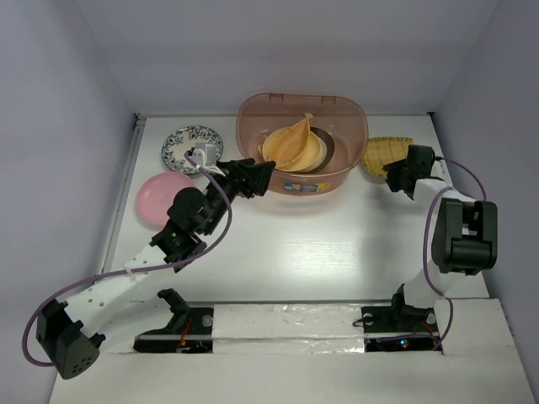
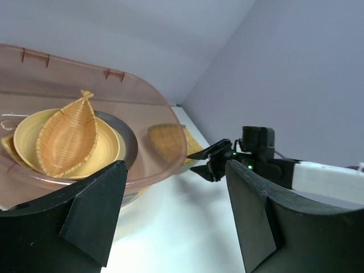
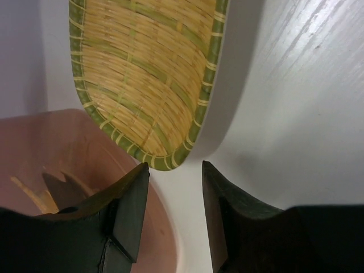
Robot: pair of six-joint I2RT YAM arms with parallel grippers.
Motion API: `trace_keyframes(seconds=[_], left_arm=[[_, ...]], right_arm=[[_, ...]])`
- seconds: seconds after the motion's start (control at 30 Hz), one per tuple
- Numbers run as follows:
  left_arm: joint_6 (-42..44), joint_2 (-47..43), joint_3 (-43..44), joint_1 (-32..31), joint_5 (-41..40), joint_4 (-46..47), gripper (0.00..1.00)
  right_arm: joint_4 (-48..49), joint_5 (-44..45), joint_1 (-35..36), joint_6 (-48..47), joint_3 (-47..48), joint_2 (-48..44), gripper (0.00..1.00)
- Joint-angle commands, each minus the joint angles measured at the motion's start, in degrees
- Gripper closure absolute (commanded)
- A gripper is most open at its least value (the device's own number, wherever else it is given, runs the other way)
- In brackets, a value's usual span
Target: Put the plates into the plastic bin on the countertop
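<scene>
The reddish plastic bin (image 1: 278,98) stands at the back centre. It holds the orange leaf-shaped plate (image 1: 290,139) on the orange round plate (image 1: 313,153), over the dark-rimmed cream plate (image 1: 328,148). The blue-and-white floral plate (image 1: 192,145) and the pink plate (image 1: 164,199) lie on the countertop left of the bin. The yellow ribbed plate (image 1: 386,153) lies right of it. My left gripper (image 1: 265,175) is open and empty at the bin's front left wall. My right gripper (image 1: 394,178) is open, its fingertips (image 3: 145,170) just short of the yellow plate's (image 3: 148,74) near corner. The fan-shaped plate is the yellow one.
Pale lilac walls close in the countertop (image 1: 320,252) at the back and both sides. The bin wall (image 3: 57,142) is close on the left of my right gripper. My left arm reaches past the pink plate.
</scene>
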Motion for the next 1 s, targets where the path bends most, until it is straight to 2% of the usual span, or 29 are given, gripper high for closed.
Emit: trace_keyframes(seconds=[0.0, 0.13, 0.17, 0.2, 0.23, 0.3, 0.4, 0.47, 0.5, 0.63, 0.8, 0.97], left_arm=[[-0.1, -2.9, -1.9, -0.2, -0.4, 2.3, 0.33], [0.2, -6.5, -4.6, -0.2, -1.6, 1.3, 0.33], [0.2, -7.1, -5.0, -0.2, -1.8, 1.3, 0.33], [0.3, -7.8, -5.4, -0.2, -1.9, 1.3, 0.33], [0.5, -9.1, -6.3, -0.2, -2.4, 1.4, 0.33], [1.2, -9.9, -7.3, -0.2, -3.1, 1.1, 0.33], [1.4, -10.2, -7.8, -0.2, -3.3, 0.8, 0.34], [1.4, -10.2, -8.2, -0.2, -2.6, 1.0, 0.34], [1.2, -10.0, -8.3, -0.2, -2.4, 1.4, 0.34], [1.0, -9.5, -8.5, -0.2, -1.3, 2.0, 0.35], [0.7, -9.7, -9.1, -0.2, -1.1, 2.6, 0.35], [-0.4, -8.5, -9.1, -0.2, 0.4, 2.9, 0.36]], right_arm=[[-3.5, -0.9, -0.4, 4.7, 5.1, 1.1, 0.52], [-12.8, 1.6, -0.4, 5.5, 9.4, 3.4, 0.52], [-15.0, 4.6, -0.4, 4.5, 10.4, 3.9, 0.67], [-15.8, 5.5, -0.4, 3.5, 11.2, 4.4, 0.67], [-19.9, 6.3, -0.4, 3.2, 13.8, 4.8, 0.74], [-21.5, 9.2, 0.1, -2.5, 16.5, 4.8, 0.89], [-24.0, 11.7, 0.1, -11.7, 22.2, 5.6, 1.00], [-30.7, 13.3, 0.1, -15.9, 30.7, 10.0, 1.00], [-32.9, 13.4, 0.1, -20.2, 33.5, 11.9, 1.00], [-43.7, 14.4, 0.1, -27.0, 42.8, 19.9, 1.00], [-47.2, 14.7, 0.8, -32.3, 47.7, 25.8, 1.00], [-49.9, 12.9, 2.1, -33.8, 53.9, 30.8, 1.00]])
